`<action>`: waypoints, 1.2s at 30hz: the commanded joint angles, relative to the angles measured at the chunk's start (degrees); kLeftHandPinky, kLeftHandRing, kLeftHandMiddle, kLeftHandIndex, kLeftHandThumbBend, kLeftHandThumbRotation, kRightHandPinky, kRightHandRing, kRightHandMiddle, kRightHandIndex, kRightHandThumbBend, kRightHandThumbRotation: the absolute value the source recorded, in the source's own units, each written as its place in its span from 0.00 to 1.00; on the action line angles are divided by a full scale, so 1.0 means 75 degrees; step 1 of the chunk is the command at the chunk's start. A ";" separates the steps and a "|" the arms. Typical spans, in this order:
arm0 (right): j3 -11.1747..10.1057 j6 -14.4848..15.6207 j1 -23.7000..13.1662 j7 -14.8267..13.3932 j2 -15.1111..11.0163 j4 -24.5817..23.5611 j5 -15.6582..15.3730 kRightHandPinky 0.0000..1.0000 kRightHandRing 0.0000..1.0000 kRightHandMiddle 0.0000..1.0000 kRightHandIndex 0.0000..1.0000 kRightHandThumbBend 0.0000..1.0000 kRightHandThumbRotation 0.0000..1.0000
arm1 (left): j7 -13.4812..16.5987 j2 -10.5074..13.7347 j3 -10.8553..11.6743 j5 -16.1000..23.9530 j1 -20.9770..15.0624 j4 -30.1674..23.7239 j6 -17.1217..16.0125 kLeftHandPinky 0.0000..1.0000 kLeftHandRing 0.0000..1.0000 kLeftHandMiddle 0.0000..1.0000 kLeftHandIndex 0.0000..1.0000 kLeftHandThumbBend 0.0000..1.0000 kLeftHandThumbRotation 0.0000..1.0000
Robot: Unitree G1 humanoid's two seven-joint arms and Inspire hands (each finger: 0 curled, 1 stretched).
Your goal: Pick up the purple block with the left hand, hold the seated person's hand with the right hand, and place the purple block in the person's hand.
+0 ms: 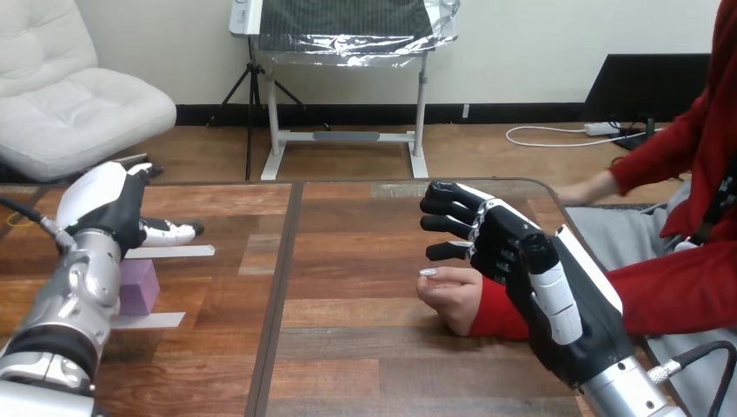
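My left hand [111, 207]: black body, rounded white shell on its back. Left forearm [82, 291]: silver, ribbed metal. My right hand [521, 252]: black, long white shells, black-and-white jointed fingers [448, 201]. Right forearm [627, 393]: silver cuff.

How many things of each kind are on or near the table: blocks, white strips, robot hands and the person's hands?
Purple block: 1
White strips: 2
Robot hands, left hand and right hand: 2
Person's hands, one fisted on the table, one at its right edge: 2
Total: 7
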 commanded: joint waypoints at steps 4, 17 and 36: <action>-0.0071 0.0032 -0.0360 0.0015 -0.0089 -0.0385 0.0097 0.73 0.83 0.84 0.84 0.87 1.00 | -0.0269 0.0086 -0.0130 -0.0063 -0.0625 0.0121 0.0347 0.87 0.89 0.90 0.89 0.71 0.19; -0.0062 0.0061 -0.0396 0.0091 -0.0116 -0.0378 0.0113 0.74 0.83 0.85 0.84 0.89 1.00 | -0.0791 0.0124 -0.0291 0.0005 -0.0744 0.0140 0.1025 0.86 0.89 0.90 0.89 0.70 0.20; -0.0068 0.0108 -0.0363 0.0102 -0.0147 -0.0465 0.0071 0.73 0.83 0.85 0.85 0.89 1.00 | -0.0990 0.0141 -0.0578 0.0145 -0.0833 0.0171 0.1601 0.72 0.84 0.88 0.88 0.68 0.30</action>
